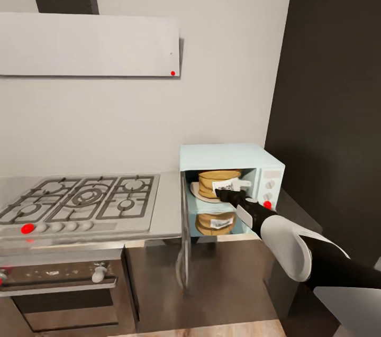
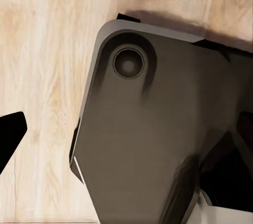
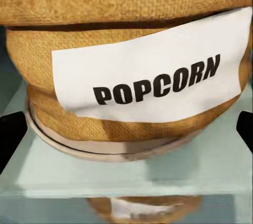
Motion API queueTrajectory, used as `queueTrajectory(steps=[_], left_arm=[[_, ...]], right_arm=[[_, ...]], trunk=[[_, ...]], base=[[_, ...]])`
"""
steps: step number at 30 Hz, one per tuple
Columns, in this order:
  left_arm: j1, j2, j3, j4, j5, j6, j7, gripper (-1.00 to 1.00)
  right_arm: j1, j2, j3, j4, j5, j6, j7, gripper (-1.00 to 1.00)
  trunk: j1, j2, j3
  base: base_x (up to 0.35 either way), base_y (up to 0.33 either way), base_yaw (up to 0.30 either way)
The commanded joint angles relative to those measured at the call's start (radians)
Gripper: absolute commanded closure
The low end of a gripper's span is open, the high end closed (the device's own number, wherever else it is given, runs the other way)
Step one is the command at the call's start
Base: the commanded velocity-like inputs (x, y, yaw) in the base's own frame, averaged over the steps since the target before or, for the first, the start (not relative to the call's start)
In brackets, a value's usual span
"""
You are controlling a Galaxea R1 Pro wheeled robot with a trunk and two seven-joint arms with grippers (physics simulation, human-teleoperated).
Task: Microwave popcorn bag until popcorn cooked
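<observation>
Popcorn bag (image 1: 218, 182) sits on the plate (image 1: 194, 192) inside the open microwave (image 1: 230, 157) with our right jaws (image 1: 230, 192) spread apart around it, so we judge loading done; shutting the door (image 1: 184, 231) and heating remain, left jaws' state unclear.

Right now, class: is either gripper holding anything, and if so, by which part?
Nothing: the right gripper is open, fingertips apart before the orange-brown burlap popcorn bag inside the pale blue microwave.
</observation>
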Motion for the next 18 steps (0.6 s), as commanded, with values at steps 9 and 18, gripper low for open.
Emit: queueTrajectory(steps=[9, 18], left_arm=[[0.000, -0.001, 0.007, -0.002, 0.000, -0.001, 0.000, -1.00], [0.000, 0.000, 0.005, -0.002, -0.001, -0.001, 0.000, -1.00]], right_arm=[[-0.001, -0.004, -0.007, -0.001, 0.015, 0.001, 0.006, -1.00], [-0.001, -0.006, -0.004, -0.289, 0.014, 0.451, 0.015, -1.00]], trunk=[[-0.001, -0.001, -0.001], [-0.001, -0.001, -0.001]], base=[[-0.345, 0.000, 0.000], [-0.334, 0.000, 0.000]])
